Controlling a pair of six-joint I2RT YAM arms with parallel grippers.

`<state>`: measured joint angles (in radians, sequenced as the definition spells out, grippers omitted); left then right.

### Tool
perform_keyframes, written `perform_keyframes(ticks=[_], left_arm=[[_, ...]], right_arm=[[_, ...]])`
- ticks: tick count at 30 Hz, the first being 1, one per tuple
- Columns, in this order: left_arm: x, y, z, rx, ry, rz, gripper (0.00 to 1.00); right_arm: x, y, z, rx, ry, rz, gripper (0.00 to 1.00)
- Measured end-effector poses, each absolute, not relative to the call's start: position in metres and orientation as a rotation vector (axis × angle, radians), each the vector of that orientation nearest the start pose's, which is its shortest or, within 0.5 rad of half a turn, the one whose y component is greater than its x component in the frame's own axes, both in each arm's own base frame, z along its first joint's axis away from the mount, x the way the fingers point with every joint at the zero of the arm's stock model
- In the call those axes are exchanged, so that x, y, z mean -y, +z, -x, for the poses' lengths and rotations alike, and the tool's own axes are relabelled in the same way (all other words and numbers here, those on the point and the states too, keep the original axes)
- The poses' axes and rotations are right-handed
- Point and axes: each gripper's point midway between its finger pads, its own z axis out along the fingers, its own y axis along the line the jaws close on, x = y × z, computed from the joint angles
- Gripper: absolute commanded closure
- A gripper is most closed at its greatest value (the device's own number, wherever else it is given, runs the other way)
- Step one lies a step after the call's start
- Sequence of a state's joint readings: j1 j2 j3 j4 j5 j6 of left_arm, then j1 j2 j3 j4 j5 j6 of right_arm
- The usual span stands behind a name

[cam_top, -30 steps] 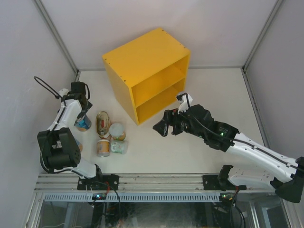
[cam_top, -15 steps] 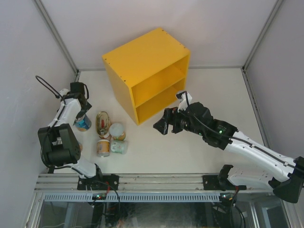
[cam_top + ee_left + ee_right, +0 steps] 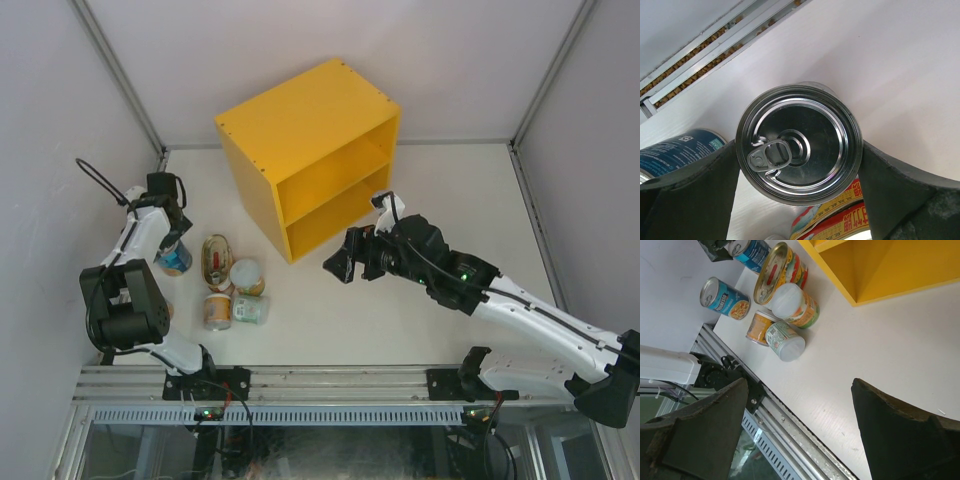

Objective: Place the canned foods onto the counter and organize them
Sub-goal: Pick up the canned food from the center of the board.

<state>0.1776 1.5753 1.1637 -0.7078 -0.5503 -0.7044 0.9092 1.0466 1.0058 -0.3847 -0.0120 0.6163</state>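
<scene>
My left gripper (image 3: 799, 150) stands over an upright blue-labelled can (image 3: 800, 142) with a pull-tab lid, and its fingers press on both sides of the rim. From above, the left gripper (image 3: 172, 243) and this can (image 3: 175, 262) are at the table's left edge. A second blue can (image 3: 675, 150) lies beside it. An oval red-yellow tin (image 3: 215, 258) and three small pale-lidded cans (image 3: 247, 275) (image 3: 217, 310) (image 3: 252, 308) are grouped just to the right. The yellow counter (image 3: 300, 130) stands at the back. My right gripper (image 3: 340, 268) hangs open over bare table in front of it, holding nothing.
The right wrist view shows the can cluster (image 3: 785, 340) near the table's front rail (image 3: 770, 410) and the counter's lower corner (image 3: 855, 285). Grey walls close in on both sides.
My left gripper's fingers have closed in onto the upright blue can. The right arm shifted slightly toward the counter, then held still.
</scene>
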Motion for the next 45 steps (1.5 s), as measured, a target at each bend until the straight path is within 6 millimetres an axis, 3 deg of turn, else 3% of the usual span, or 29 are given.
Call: perform_keyframes(ticks=[2,3,17,31,40,45], left_arm=[[-0.128,0.107,-0.328,-2.211,0.532,1.221,0.98],[-0.128,0.106,-0.328,-2.212,0.531,1.221,1.00],[-0.111,0.119,-0.331,-2.241,0.390,1.175,1.00],[-0.103,0.180,-0.320,-2.099,0.297,1.115,1.00],[-0.074,0.201,-0.313,-2.121,0.294,0.986,1.00],[-0.059,0.238,-0.317,-2.073,0.251,0.915,1.00]], right_arm=[[-0.290,0.256,-0.193,-2.118,0.959,0.320,0.16],[-0.290,0.254,-0.193,-2.121,0.956,0.320,0.16],[-0.285,0.254,-0.191,-2.113,0.944,0.309,0.16],[-0.276,0.262,-0.190,-2.088,0.935,0.286,0.17],[-0.268,0.265,-0.188,-2.083,0.915,0.269,0.17],[-0.265,0.262,-0.188,-2.094,0.896,0.265,0.17]])
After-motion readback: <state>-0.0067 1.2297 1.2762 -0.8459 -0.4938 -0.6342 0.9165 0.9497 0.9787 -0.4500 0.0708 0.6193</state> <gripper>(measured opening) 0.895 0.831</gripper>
